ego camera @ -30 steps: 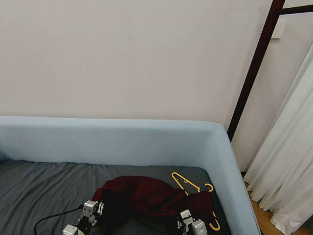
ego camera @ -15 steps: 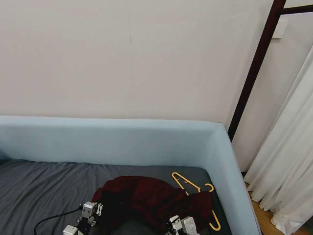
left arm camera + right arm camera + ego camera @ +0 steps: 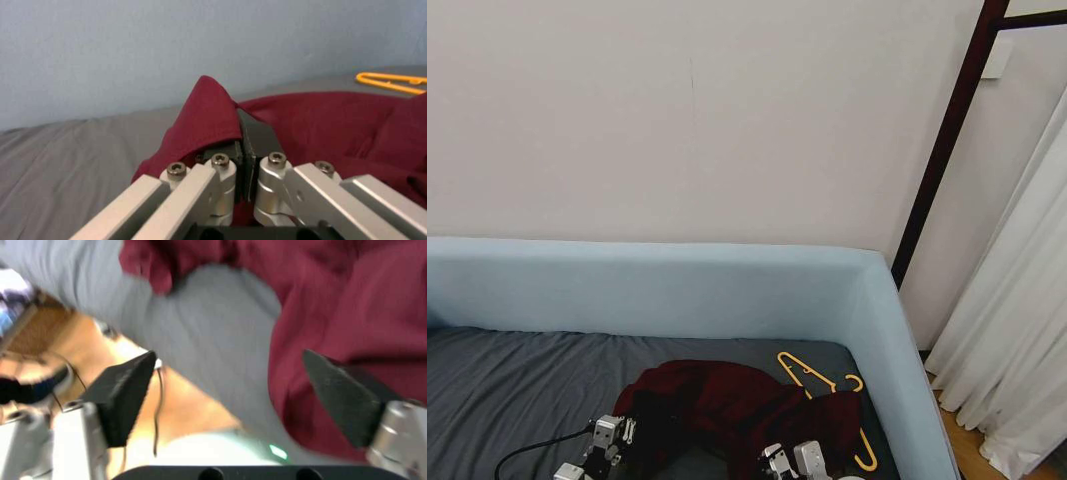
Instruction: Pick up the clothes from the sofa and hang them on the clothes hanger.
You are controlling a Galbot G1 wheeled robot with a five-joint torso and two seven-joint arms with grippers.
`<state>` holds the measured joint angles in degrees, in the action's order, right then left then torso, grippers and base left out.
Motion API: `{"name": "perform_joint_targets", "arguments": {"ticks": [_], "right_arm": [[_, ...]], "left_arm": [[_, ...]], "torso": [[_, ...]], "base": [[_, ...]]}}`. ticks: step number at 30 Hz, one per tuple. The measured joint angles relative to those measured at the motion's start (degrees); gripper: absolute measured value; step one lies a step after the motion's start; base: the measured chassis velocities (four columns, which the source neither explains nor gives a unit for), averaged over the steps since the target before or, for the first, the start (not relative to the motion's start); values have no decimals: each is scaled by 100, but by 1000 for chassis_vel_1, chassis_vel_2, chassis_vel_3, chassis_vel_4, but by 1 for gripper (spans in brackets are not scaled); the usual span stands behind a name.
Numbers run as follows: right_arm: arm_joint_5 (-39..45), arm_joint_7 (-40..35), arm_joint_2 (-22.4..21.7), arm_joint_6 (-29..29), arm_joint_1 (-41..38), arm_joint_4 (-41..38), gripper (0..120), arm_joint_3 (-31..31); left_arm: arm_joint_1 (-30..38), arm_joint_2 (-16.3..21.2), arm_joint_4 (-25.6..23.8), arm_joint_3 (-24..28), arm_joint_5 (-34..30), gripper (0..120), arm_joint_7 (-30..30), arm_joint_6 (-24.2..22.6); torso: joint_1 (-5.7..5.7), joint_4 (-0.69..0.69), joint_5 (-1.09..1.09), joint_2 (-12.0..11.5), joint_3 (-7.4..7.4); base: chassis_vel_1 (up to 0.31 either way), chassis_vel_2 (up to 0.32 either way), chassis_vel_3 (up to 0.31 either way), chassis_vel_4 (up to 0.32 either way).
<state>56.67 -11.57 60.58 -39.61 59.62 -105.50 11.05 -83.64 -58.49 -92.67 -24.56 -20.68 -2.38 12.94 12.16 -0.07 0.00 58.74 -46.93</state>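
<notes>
Left gripper (image 3: 243, 142) is clamped together on a raised fold of the dark red garment (image 3: 727, 400), which lies bunched on the grey seat of the sofa (image 3: 677, 290) near its right end, partly over the yellow hanger (image 3: 812, 375). Right gripper (image 3: 227, 362) is above the garment and seat front, jaws wide apart. Risk: the pinch takes only a thin fold, so the cloth may slip out on lifting, or snag the hanger and drag it off the seat.

my left gripper (image 3: 617, 434) and right gripper (image 3: 785, 462) are cut off by the head view's lower edge. the red garment (image 3: 717, 400) covers part of the yellow hanger (image 3: 809, 371) and drapes over one left fingertip (image 3: 224, 151). the dark rack (image 3: 942, 150) runs out past the top edge.
</notes>
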Motion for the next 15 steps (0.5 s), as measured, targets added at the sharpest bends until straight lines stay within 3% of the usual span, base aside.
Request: {"name": "perform_joint_targets", "arguments": {"ticks": [5, 11, 15], "right_arm": [[174, 133, 250, 515, -281, 676, 100, 68], [121, 656, 465, 1076, -446, 1283, 100, 157], [110, 710, 477, 1130, -451, 1322, 100, 163]], "left_arm": [[-34, -54, 50, -54, 7, 0, 1, 27], [-32, -67, 56, -103, 7, 0, 16, 29], [-29, -67, 58, -106, 7, 0, 19, 30]], "torso": [[0, 0, 0, 0, 0], [0, -1, 1, 0, 0], [0, -2, 0, 0, 0]], "base": [[0, 0, 0, 0], [0, 0, 0, 0], [0, 0, 0, 0]]}}
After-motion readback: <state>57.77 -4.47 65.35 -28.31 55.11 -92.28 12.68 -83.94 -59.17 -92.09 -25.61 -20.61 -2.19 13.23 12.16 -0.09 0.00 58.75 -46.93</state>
